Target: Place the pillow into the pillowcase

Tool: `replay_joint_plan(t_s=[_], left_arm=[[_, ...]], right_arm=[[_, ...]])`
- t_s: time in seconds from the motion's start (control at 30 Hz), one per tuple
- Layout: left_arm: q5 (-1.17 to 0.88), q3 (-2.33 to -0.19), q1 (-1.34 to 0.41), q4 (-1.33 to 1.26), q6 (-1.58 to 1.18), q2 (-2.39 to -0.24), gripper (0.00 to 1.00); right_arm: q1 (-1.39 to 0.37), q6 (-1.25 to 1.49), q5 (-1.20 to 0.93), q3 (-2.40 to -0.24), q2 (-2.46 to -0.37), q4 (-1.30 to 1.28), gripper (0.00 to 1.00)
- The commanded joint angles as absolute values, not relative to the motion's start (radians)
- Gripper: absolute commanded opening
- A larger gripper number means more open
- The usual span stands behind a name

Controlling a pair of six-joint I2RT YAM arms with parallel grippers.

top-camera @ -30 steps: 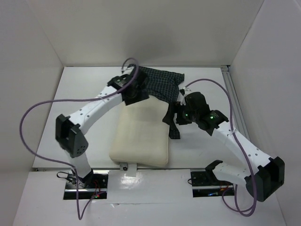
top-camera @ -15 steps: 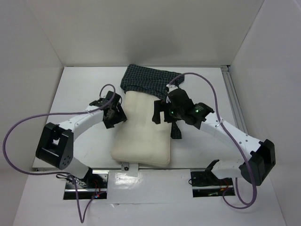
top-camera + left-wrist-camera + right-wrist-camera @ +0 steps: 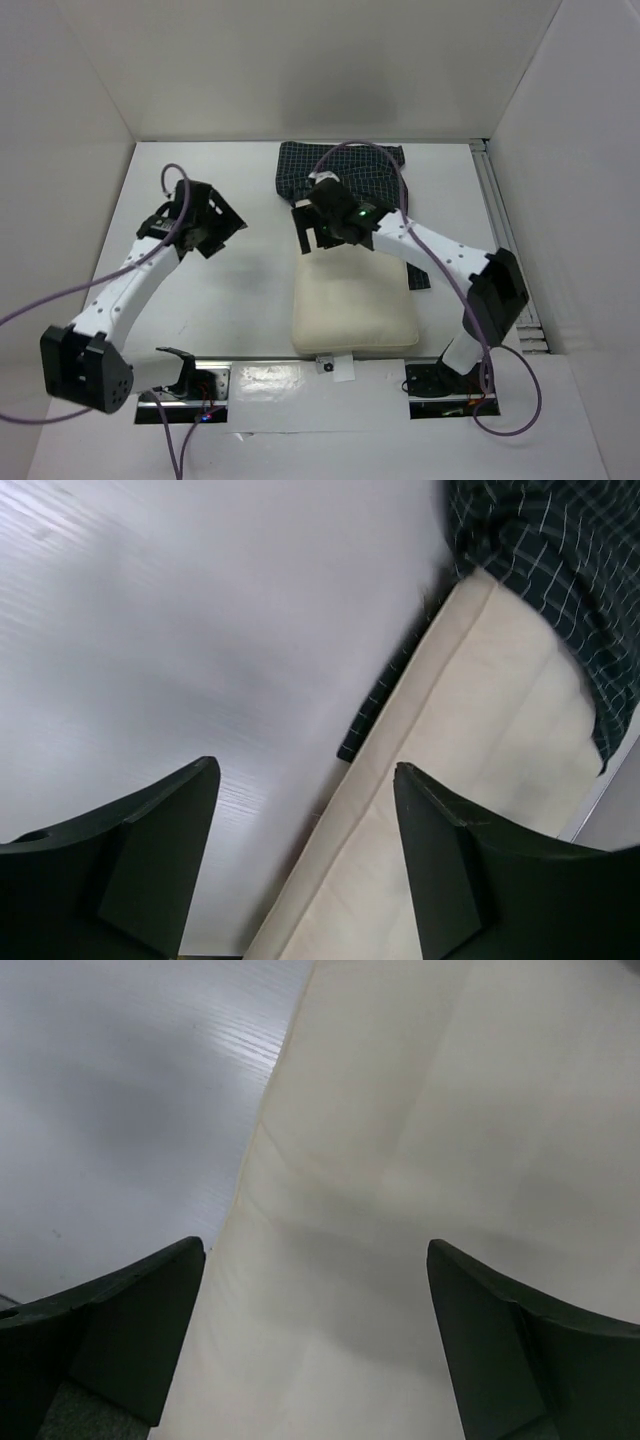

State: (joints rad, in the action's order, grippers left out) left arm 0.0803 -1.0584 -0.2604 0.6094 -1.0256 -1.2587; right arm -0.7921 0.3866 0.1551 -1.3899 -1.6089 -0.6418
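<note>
Lying lengthwise on the white ribbed tabletop (image 3: 230, 300) close to its near edge, the pillow (image 3: 355, 305) has its near end bare, while its far end sits under the pillowcase (image 3: 345, 165), whose checked cloth bunches toward the back wall (image 3: 300, 70). The left gripper (image 3: 305, 780) hangs with jaws spread over bare tabletop left of the pillow; the right gripper (image 3: 315, 1255) hangs equally spread over the pillow's cream cover. Plain white side walls (image 3: 60, 150) enclose the space.

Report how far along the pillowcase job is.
Done: the pillow has only its far end in the pillowcase. In hand: nothing; the right gripper hangs open over the pillow, the left gripper open over the table. Left: drawing the case over the bare cream length.
</note>
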Motion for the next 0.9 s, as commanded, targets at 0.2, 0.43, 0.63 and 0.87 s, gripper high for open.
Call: replay_joint_plan(t_s=[0.2, 0.43, 0.63, 0.87], left_arm=[[0.054, -0.95, -0.201, 0.65, -0.996, -1.135, 0.84], [-0.098, -0.904, -0.23, 0.467, -0.774, -1.144, 0.76], [-0.348, -0.755, -0.276, 0.036, -0.715, -1.178, 0.75], [-0.416, -0.825, -0.304, -0.147, -0.704, -1.399, 0.8]], right_arm=[[-0.861, 0.502, 0.4, -1.515, -1.945, -0.572, 0.79], [-0.766, 0.309, 0.157, -1.485, -1.752, -0.569, 0.0], [-0.559, 0.181, -0.312, -1.42, -1.508, -0.575, 0.0], [-0.431, 0.163, -0.524, -1.353, -1.427, -0.566, 0.0]])
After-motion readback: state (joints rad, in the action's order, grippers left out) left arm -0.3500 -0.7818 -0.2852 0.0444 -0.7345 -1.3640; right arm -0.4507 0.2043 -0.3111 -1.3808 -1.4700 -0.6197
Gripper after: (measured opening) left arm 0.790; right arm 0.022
